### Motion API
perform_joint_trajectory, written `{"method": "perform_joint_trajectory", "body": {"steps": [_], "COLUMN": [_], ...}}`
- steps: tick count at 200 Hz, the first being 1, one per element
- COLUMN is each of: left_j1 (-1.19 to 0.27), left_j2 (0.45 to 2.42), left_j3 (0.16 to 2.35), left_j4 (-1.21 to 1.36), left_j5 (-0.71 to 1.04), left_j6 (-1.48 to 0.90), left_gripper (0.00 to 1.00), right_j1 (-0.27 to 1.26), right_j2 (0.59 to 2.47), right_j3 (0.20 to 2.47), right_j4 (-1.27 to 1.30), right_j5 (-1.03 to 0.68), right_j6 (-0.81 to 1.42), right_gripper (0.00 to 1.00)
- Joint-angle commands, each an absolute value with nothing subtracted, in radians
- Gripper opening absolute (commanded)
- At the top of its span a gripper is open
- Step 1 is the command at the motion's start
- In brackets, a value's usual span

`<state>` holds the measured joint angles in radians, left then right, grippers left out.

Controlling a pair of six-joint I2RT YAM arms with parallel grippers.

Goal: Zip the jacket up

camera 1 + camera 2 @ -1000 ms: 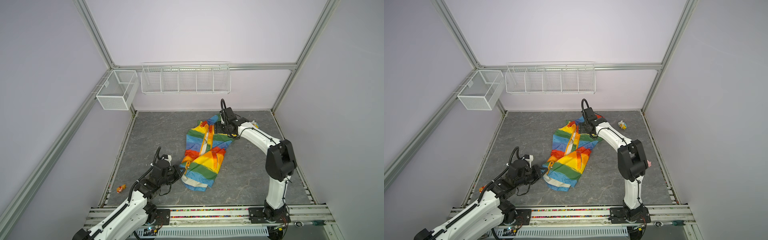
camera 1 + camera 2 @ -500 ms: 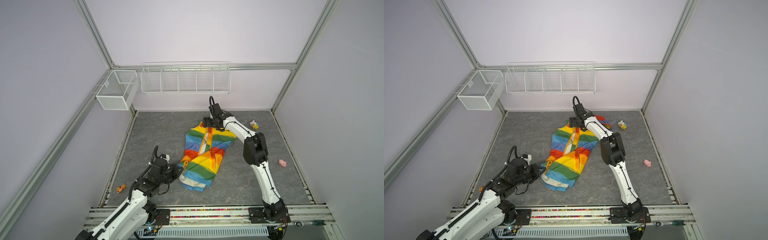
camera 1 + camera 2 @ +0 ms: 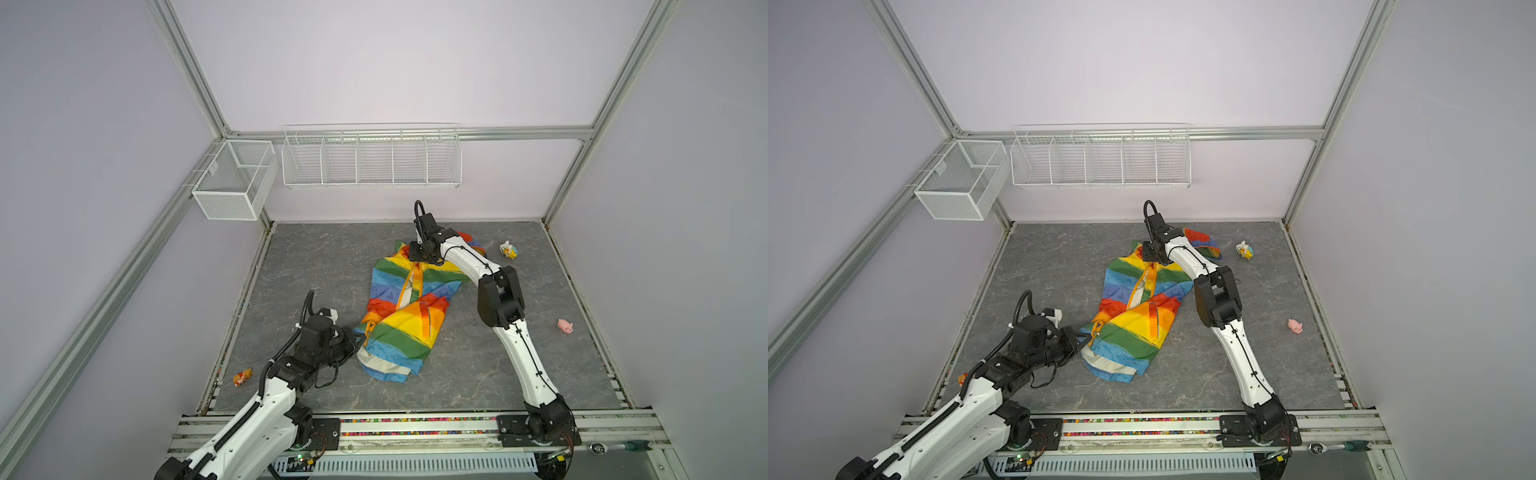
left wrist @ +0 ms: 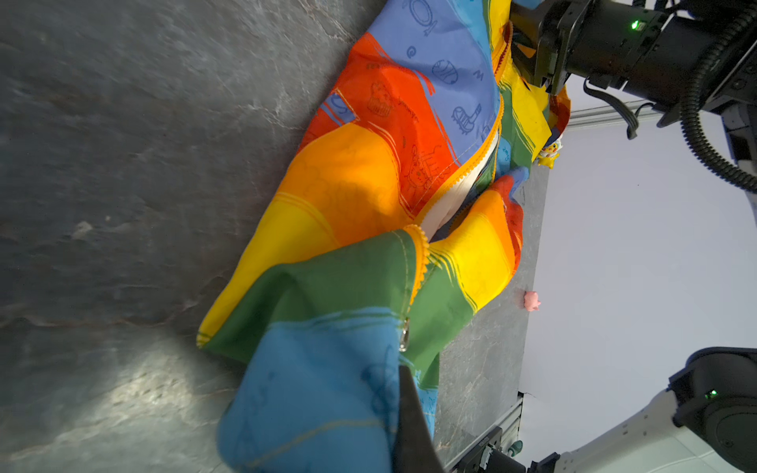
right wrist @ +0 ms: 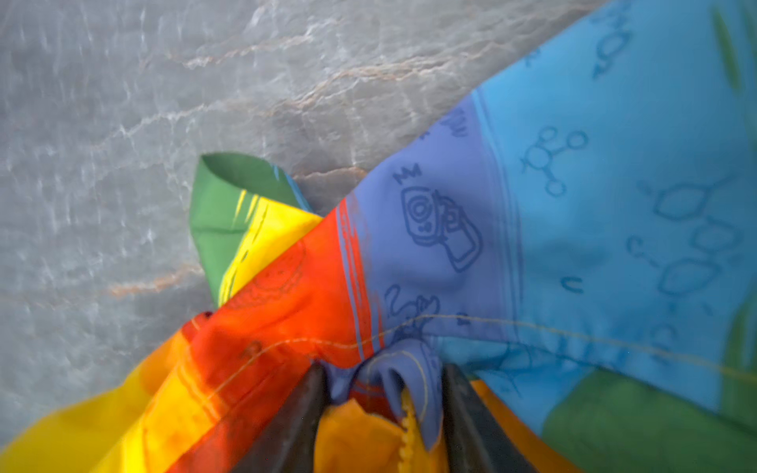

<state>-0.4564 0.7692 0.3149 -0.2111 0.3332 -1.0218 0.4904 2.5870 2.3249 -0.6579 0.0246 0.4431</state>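
The rainbow-striped jacket [image 3: 409, 316] [image 3: 1138, 320] lies on the grey floor, hem toward the front. Its orange-edged zipper [image 3: 409, 286] gapes over cream lining. A metal slider [image 4: 404, 336] sits low, near the hem. My left gripper [image 3: 360, 341] [image 3: 1084, 338] is shut on the blue hem corner. In the left wrist view one dark finger [image 4: 411, 426] shows against blue cloth that hides the other. My right gripper [image 3: 417, 258] [image 3: 1150, 257] is at the collar end. In the right wrist view it [image 5: 383, 368] is shut on a bunched blue fold and orange zipper tape.
A white-yellow toy [image 3: 508, 249] lies at the back right, a pink pig toy [image 3: 565, 326] at the right and an orange toy [image 3: 242, 377] by the left edge. Two white wire baskets [image 3: 370, 158] [image 3: 232, 183] hang on the back and left walls.
My right arm swung left from the jacket's right shoulder to the collar, and its jaws narrowed onto the fabric there. The left gripper stayed shut at the hem, almost still.
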Motion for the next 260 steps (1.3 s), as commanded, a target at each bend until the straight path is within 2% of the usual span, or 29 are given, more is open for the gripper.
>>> {"method": "perform_joint_trajectory", "body": {"steps": [1,17,35,74,121,166,219,260], "left_j1": [-0.434,-0.410,-0.372,-0.267,-0.194,-0.179,-0.175,-0.175], "left_j2": [0.730,0.721,0.716,0.749,0.950,1.161,1.366,1.413], "left_j3": [0.304,0.315,0.341,0.439,0.637,0.823,1.014,0.976], "left_j4": [-0.237,-0.271,-0.322,-0.413,-0.442,-0.432,-0.584,-0.555], "left_j5": [0.336,0.335,0.332,0.297,0.240,0.202,0.385,0.514], "left_j6": [-0.997,-0.970,-0.924,-0.780,-0.600,-0.502,-0.379,-0.388], "left_gripper": [0.00,0.00,0.00,0.00,0.00,0.00,0.00,0.00], "right_j1": [0.482,0.477,0.467,0.425,0.383,0.303,0.138,0.102], "right_j2": [2.600,2.566,2.489,2.283,2.020,1.850,1.732,1.740], "right_j3": [2.339,2.288,2.180,1.934,1.628,1.419,1.310,1.305], "right_j4": [-0.675,-0.655,-0.604,-0.521,-0.439,-0.421,-0.454,-0.485], "right_j5": [-0.008,-0.016,-0.014,-0.032,-0.053,-0.050,-0.045,-0.016], "right_j6": [0.457,0.465,0.469,0.485,0.492,0.499,0.474,0.438], "right_gripper": [0.30,0.16,0.07,0.07,0.07,0.07,0.07,0.07]}}
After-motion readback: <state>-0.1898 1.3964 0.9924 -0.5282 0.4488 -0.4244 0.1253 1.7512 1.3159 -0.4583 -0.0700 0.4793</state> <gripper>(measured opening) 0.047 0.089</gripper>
